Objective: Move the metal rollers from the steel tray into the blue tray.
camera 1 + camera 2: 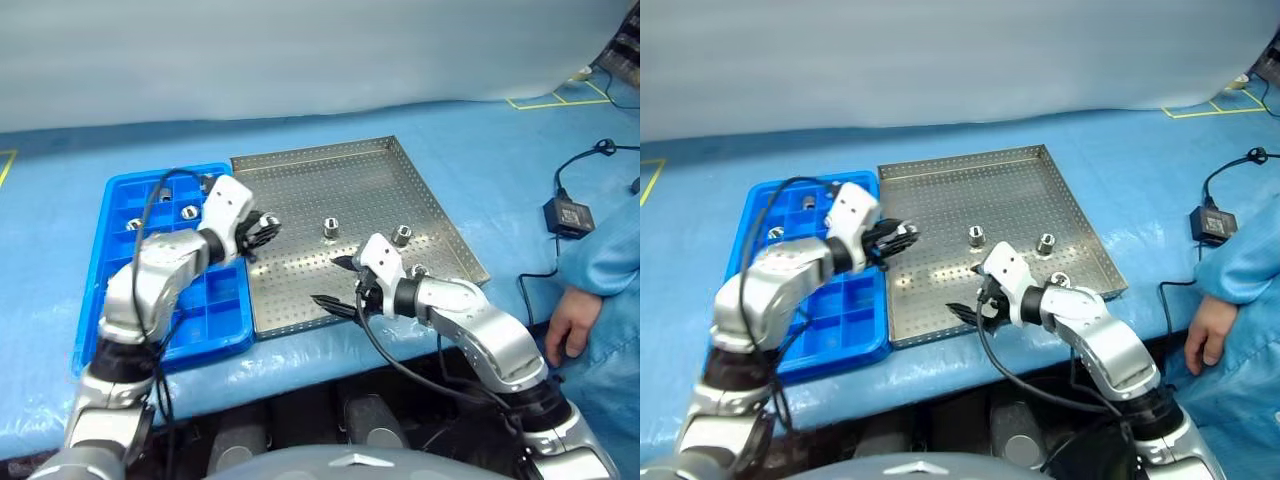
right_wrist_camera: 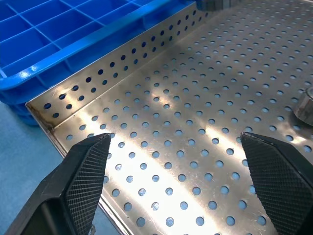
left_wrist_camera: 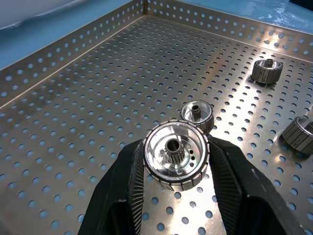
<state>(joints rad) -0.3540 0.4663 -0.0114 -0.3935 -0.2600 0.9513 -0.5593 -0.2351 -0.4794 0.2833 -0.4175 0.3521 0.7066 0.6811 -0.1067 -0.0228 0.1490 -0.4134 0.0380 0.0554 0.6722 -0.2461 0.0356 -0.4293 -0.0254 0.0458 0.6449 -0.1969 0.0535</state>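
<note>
The desk (image 1: 420, 130) is covered with a blue sheet and has free room behind and to the right of both trays. The steel tray (image 1: 300, 190) lies in the middle, its left rim just beside the blue tray (image 1: 110, 215). Most of its perforated floor is bare. The left tool (image 1: 262, 228) hangs over the tray's left edge, closed on one roller (image 3: 176, 154) and holding it clear of the floor. The right tool (image 1: 336, 282) hovers above the near edge, its fingers wide apart and empty. Three metal rollers (image 1: 331, 228) stand on the right half of the steel tray; others sit in far compartments of the blue tray.
</note>
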